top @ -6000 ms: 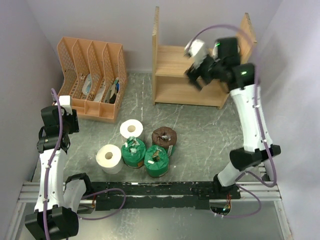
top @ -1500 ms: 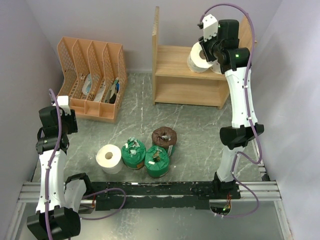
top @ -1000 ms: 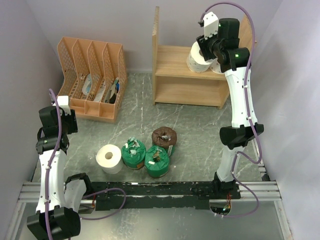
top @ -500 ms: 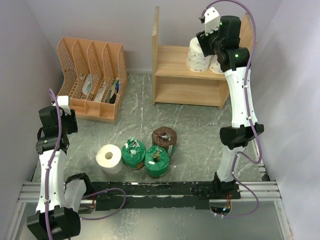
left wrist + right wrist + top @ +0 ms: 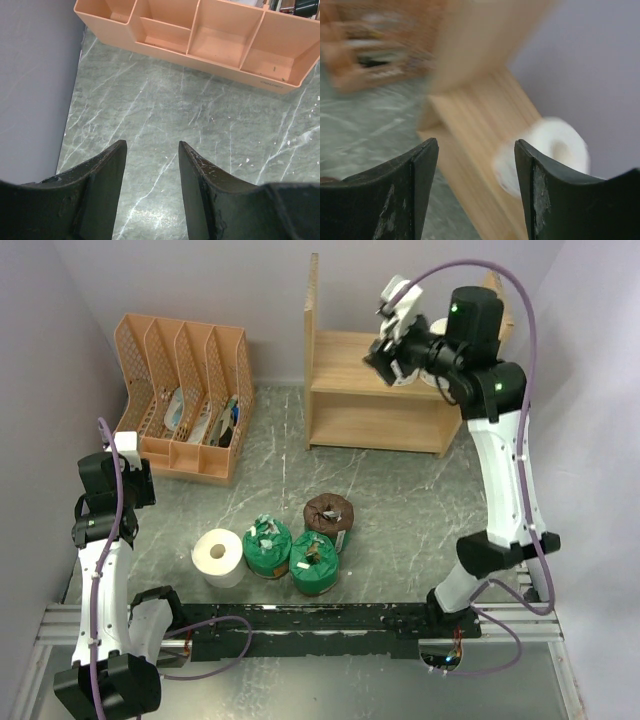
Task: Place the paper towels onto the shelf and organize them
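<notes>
On one table (image 5: pixel 400 500), four paper towels (image 5: pixel 313 562): one white roll (image 5: pixel 217 557), two green rolls (image 5: pixel 267 545), one brown-ended roll (image 5: pixel 329 512). On one shelf (image 5: pixel 345 360), at least one more white roll (image 5: pixel 545 155). One orange organizer (image 5: pixel 185 390).

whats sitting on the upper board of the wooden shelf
A white paper towel roll rests on the upper board. The right arm covers the board's right end from above, so more rolls there cannot be seen.

Blurred view: right gripper (image 5: pixel 476 150) fingers parted, nothing between them; white roll (image 5: pixel 543 156) lying on the wooden shelf (image 5: pixel 480 130) board, grey wall behind.
</notes>
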Robot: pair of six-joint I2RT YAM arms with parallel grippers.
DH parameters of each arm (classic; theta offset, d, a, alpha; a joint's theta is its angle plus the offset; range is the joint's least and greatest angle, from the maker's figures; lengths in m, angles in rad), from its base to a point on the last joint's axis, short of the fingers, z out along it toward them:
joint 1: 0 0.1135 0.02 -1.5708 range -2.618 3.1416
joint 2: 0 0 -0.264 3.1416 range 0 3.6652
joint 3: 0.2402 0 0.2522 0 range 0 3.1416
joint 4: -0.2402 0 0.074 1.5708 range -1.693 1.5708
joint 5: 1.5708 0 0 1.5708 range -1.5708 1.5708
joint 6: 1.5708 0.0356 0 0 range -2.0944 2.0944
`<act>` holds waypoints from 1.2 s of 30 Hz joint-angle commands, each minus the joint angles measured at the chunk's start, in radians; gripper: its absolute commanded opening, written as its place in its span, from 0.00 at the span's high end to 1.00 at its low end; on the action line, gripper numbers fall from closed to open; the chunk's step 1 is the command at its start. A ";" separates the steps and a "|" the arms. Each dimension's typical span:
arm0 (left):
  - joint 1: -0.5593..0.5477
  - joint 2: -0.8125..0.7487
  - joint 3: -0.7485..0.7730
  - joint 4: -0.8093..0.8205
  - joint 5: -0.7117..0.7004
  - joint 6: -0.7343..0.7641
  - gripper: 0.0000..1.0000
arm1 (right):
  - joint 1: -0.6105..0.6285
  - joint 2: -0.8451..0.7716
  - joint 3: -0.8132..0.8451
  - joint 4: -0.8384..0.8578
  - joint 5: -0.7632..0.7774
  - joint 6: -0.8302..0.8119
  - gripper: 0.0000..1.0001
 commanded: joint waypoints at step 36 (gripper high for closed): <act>0.117 -0.210 -0.007 0.065 -0.491 -0.095 0.08 | 0.974 0.648 -0.018 -0.144 -0.033 -0.074 0.00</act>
